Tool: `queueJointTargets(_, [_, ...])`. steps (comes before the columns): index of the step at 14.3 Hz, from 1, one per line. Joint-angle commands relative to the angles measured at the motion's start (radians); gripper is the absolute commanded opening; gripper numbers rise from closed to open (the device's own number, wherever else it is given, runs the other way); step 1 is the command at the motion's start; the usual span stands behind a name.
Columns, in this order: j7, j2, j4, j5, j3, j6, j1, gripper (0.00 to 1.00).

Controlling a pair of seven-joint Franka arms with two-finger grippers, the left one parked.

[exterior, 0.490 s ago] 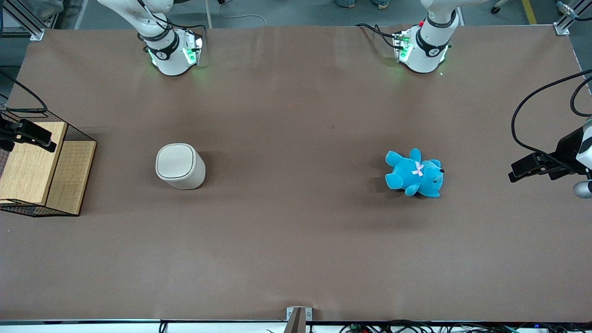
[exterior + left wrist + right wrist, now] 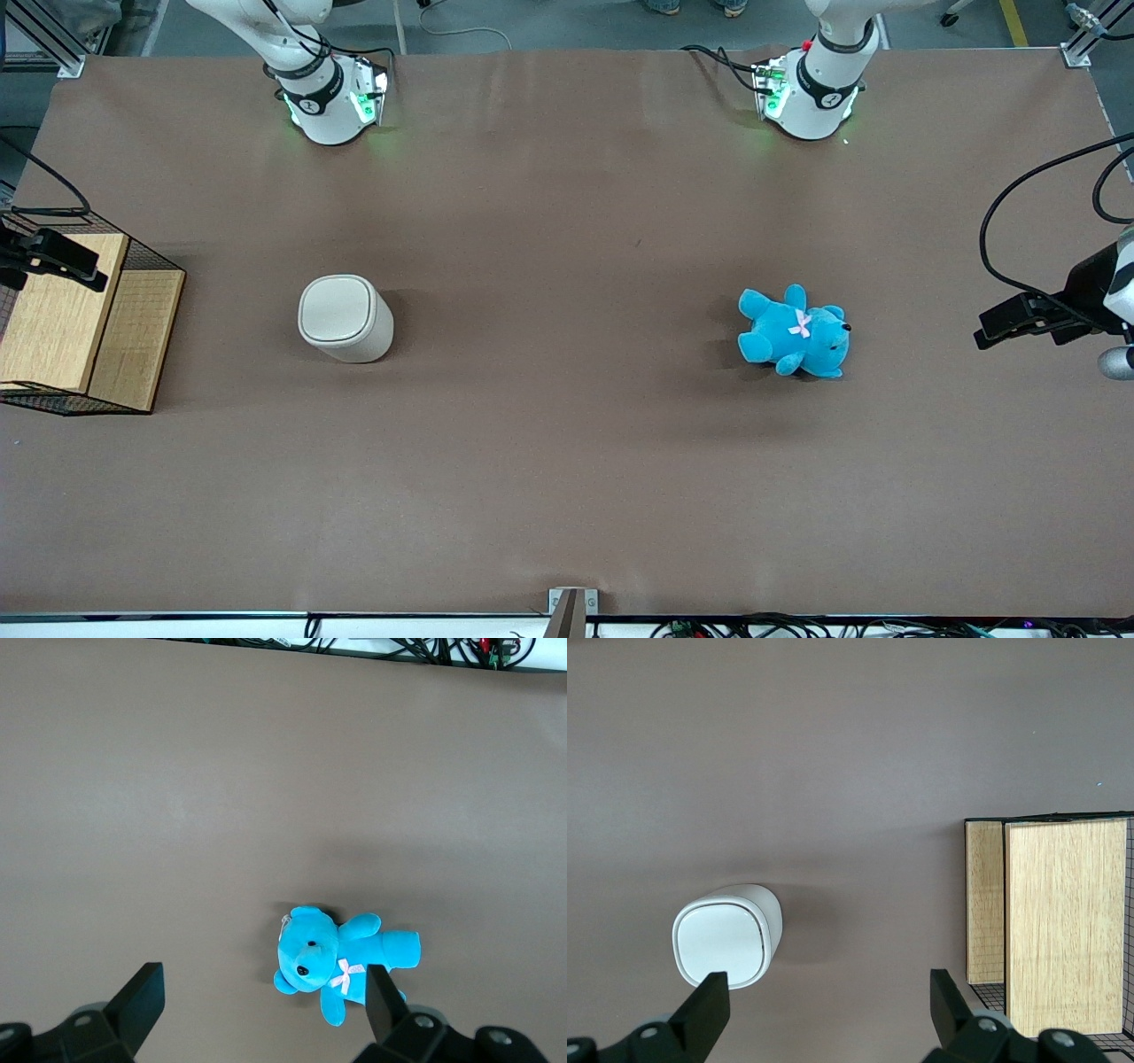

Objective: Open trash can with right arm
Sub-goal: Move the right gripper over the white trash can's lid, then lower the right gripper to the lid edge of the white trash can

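While nothing yet touches the trash can [image 2: 345,317], plenty of bare brown table [image 2: 567,461] around it. Largest on that table, at the working arm's end: a wire-mesh basket [image 2: 133,354] holding upright wooden blocks [image 2: 55,310], apparently plain bystanders to the job. High over that basket, the right arm's gripper [image 2: 55,257], fingers [image 2: 709,1005] spread wide with nothing between them, well apart from the bin and likely poised to travel across and down. Standing upright on the cloth toward the working arm's end, near the basket: the cream-white can, flat lid [image 2: 719,943] shut and facing up, so pressable or liftable from above. Smallest, toward the parked arm's end: a blue teddy bear [image 2: 795,332] lying flat, well clear of the work.
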Motion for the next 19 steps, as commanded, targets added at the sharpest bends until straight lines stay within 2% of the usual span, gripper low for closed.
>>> queueJointTargets(1, [0.003,-0.002,-0.012,-0.014,0.012,0.003,-0.002,0.9])
queueJointTargets(5, [0.009,0.014,-0.017,-0.011,0.015,-0.003,0.027,0.19])
queueJointTargets(6, [0.008,0.017,-0.018,-0.011,0.015,-0.009,0.041,0.09])
queueJointTargets(7, [0.005,0.029,-0.026,-0.011,0.015,-0.018,0.055,0.03])
queueJointTargets(14, [0.015,0.032,-0.107,-0.005,0.017,-0.06,0.138,0.0])
queueJointTargets(17, [0.015,0.034,-0.248,0.001,0.018,0.02,0.146,0.0])
queueJointTargets(19, [0.017,0.049,-0.273,0.006,0.018,0.055,0.168,0.0])
